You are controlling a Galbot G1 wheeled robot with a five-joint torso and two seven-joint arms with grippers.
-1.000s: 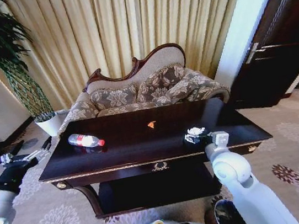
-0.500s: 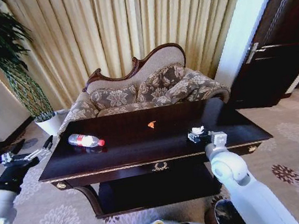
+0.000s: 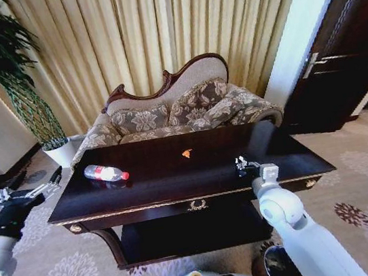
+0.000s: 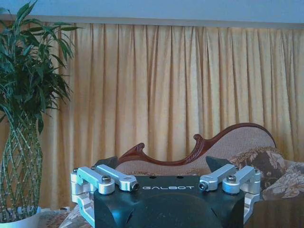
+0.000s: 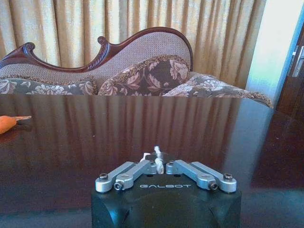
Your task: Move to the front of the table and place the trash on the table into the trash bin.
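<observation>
The table (image 3: 176, 180), dark and glossy with gold trim, fills the middle of the head view, with a carved floral sofa (image 3: 180, 111) behind it before tall gold curtains (image 3: 155, 32) and a potted plant (image 3: 4, 74) at the upper left. The right arm reaches up from the lower right of the frame, and the right tool (image 3: 241, 166) sits low over the table's right part, near the front edge. In the right wrist view that tool (image 5: 159, 164) has its fingers drawn together on a small crumpled white paper piece (image 5: 158, 155), pinched between the tips just above the tabletop (image 5: 142, 123). The left arm waits at the left edge of the head view, beside the table's left end, with the left tool (image 3: 37, 191) held out level; its fingers are wide open. A clear plastic bottle (image 3: 105, 173) with a red label lies on its side on the table's left part. A tiny orange scrap (image 3: 187, 153) lies near the table's middle, toward the back, also seen at the left edge of the right wrist view (image 5: 9, 123).
</observation>
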